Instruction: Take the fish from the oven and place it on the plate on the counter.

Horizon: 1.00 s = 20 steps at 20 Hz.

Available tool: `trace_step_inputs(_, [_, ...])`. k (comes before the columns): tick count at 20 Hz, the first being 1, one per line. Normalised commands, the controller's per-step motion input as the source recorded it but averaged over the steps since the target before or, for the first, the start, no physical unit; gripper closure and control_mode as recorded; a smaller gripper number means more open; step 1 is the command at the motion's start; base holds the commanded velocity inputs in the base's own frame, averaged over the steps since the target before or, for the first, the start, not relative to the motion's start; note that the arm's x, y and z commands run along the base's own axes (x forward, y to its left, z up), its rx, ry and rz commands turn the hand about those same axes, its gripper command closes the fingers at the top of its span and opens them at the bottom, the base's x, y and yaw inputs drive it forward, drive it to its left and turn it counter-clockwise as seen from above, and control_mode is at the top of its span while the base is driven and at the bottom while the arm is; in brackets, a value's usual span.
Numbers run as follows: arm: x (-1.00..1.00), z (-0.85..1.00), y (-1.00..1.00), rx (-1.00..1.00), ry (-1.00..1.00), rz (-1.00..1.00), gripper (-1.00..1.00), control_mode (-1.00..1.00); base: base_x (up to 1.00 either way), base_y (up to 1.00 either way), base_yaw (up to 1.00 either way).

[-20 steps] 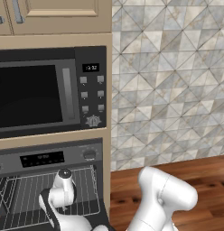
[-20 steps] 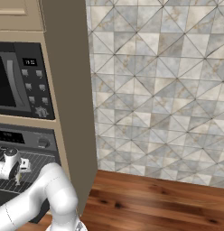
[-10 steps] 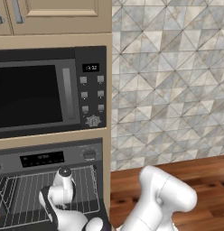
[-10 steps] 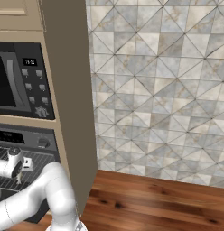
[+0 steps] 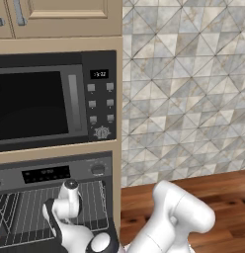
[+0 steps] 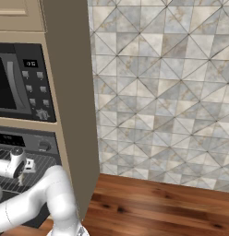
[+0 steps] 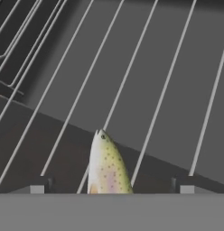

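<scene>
Pincer [image 7: 109,185] (wide) astride lengthwise fish [image 7: 106,168]

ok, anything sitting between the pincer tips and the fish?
No. In the hand view the fish lies on the wire rack, centred between the open pincer tips.

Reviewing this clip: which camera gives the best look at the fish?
The hand view: the fish lies on the oven's wire rack, between the open gripper's fingertips, speckled skin clear. In the base views I can't make it out; the arm reaches into the oven.
</scene>
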Motion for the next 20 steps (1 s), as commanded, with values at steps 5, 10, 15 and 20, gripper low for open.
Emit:
trace_step_inputs(5, [-0.06,-0.4,0.05,0.0,0.0,0.0,-1.0,-1.0,0.0,0.0,0.0])
trace_step_inputs(10, [-0.14,-0.28,0.06,0.0,0.0,0.0,-1.0,-1.0,0.0,0.0,0.0])
trace_step_inputs(15, [-0.37,-0.4,0.03,0.0,-0.01,0.0,1.0,-1.0,0.0,0.0,0.0])
trace_step_inputs(20, [-0.34,-0.34,0.0,0.0,0.0,0.0,1.0,-1.0,0.0,0.0,0.0])
